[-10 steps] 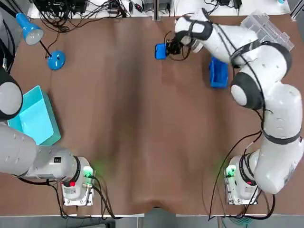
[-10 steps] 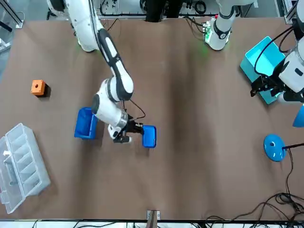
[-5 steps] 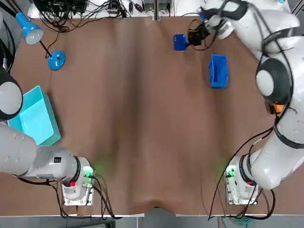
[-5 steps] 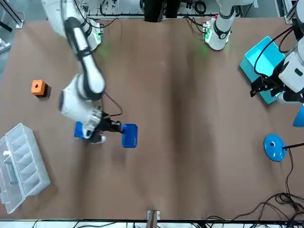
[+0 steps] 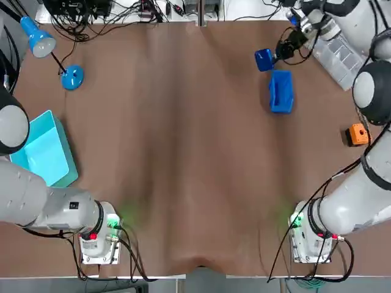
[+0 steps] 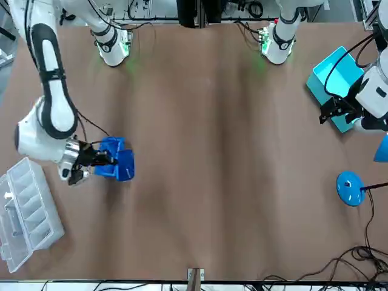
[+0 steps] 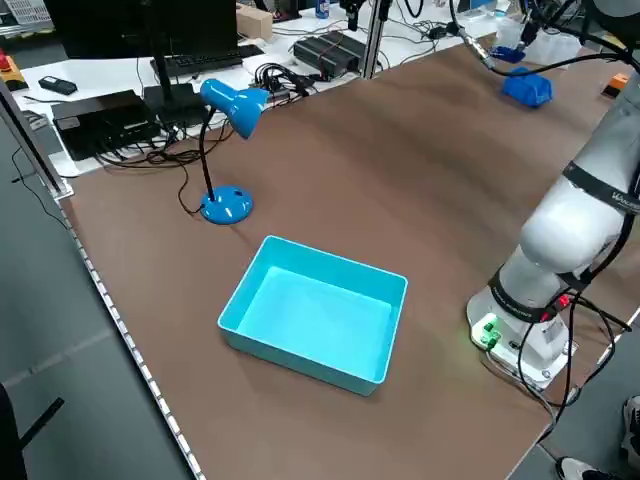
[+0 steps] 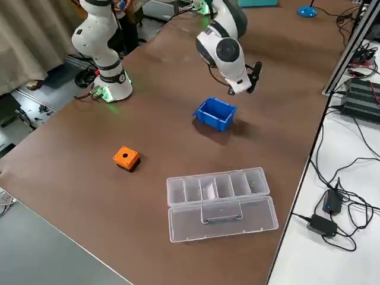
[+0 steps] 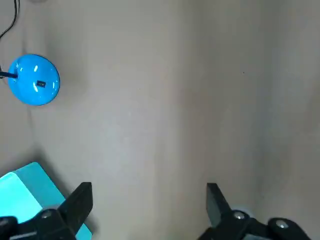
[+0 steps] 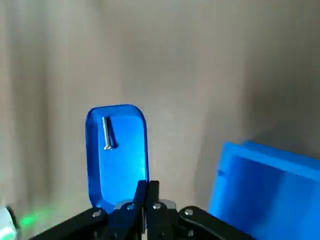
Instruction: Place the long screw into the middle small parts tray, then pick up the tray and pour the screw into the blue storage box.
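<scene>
My right gripper [image 5: 282, 49] is shut on the rim of a small blue parts tray [image 5: 264, 59], seen at the table's far right in the top view. In the right wrist view the long screw [image 10: 106, 133] lies inside the tray [image 10: 117, 150], near its outer end. The blue storage box [image 5: 281, 91] stands just nearer than the tray, its corner [image 10: 270, 185] beside the gripper [image 10: 147, 192]. From the front, the tray [image 6: 124, 165] overlaps the box [image 6: 111, 145]. My left gripper [image 9: 148, 200] hangs open and empty over the table's left side.
A clear compartment organizer [image 5: 345, 52] lies at the far right corner behind the right arm. An orange cube [image 5: 357, 134] sits near the right edge. A teal bin [image 5: 43, 149] and a blue desk lamp [image 5: 72, 77] occupy the left side.
My right gripper has carried the tray with the screw to the robot's right along the far edge, up to the storage box. The left arm has not moved.
</scene>
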Robot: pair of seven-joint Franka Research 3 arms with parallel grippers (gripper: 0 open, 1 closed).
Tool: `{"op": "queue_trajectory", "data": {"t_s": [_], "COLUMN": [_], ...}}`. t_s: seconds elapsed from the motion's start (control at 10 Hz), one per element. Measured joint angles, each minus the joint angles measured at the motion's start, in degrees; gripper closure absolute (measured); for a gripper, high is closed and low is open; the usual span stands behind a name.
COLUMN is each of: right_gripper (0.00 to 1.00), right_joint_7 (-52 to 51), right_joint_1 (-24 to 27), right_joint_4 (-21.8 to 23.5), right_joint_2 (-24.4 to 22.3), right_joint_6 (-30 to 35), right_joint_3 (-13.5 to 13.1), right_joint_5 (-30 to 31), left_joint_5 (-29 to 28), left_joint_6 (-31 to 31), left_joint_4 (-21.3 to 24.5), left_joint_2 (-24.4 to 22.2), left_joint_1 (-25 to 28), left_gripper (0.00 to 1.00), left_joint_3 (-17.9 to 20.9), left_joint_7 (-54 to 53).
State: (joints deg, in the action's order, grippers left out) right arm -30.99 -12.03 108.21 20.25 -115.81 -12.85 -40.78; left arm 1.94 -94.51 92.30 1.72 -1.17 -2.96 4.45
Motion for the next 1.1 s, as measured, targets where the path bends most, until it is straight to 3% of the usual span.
{"op": "queue_trajectory", "data": {"t_s": [0.3,0.7,1.1], "right_gripper": [0.97,0.97,0.97], "right_joint_7": [-0.82,-6.01,-6.77], "right_joint_1": [2.70,8.02,8.36], "right_joint_4": [0.38,0.49,-0.59], "right_joint_2": [-1.34,-1.36,-1.70], "right_joint_6": [3.26,6.69,6.70], "right_joint_3": [-0.04,-0.08,0.49], "right_joint_5": [8.38,13.77,25.99], "left_joint_5": [0.00,0.00,0.00], "left_joint_6": [0.00,0.00,0.00], "left_joint_4": [0.00,-0.01,-0.01], "left_joint_2": [0.00,0.01,0.04], "left_joint_1": [0.00,0.00,0.00], "left_gripper": [0.00,0.00,0.00], "left_joint_3": [0.00,0.01,0.03], "left_joint_7": [0.00,0.00,0.00]}}
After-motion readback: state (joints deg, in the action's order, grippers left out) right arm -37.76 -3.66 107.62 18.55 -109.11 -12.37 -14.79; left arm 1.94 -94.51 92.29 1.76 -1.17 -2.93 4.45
